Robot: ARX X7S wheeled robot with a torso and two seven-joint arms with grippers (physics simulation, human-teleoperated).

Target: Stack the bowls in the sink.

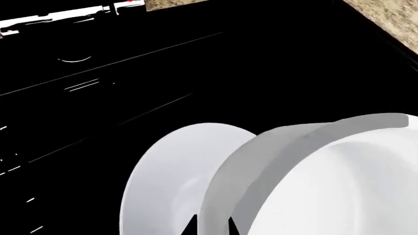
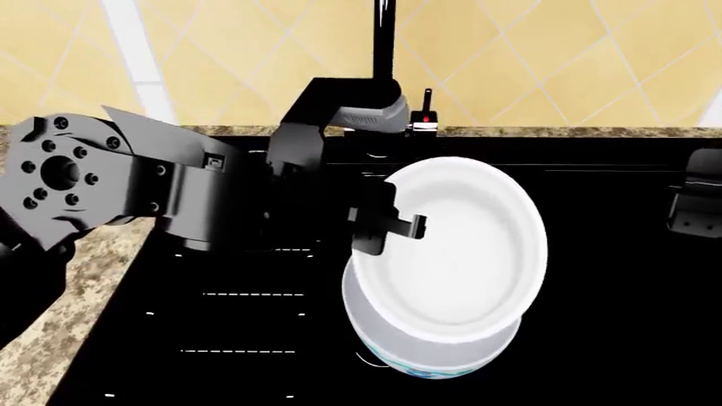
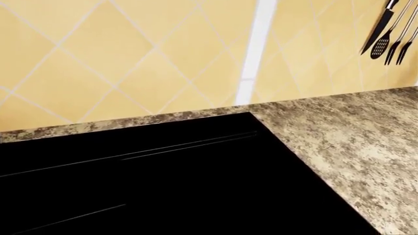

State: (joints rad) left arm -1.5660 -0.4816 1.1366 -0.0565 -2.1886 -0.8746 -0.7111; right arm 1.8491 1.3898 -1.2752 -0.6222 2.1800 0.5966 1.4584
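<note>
The plain white bowl [image 2: 457, 245], likely rigid, slick and breakable, is best pinched at the rim; it hangs tilted over the floral bowl [image 2: 434, 351] in the sink [image 2: 237, 321]. The left gripper [image 2: 390, 227] clamps its rim. The right gripper [image 2: 691, 203] idles well apart, its state unclear.

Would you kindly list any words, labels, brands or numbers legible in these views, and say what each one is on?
None: no view carries readable text.
The plain white bowl, the floral-banded bowl, the sink and the left gripper bear no lettering.
The red mark by the tap is a dot, not a character.
</note>
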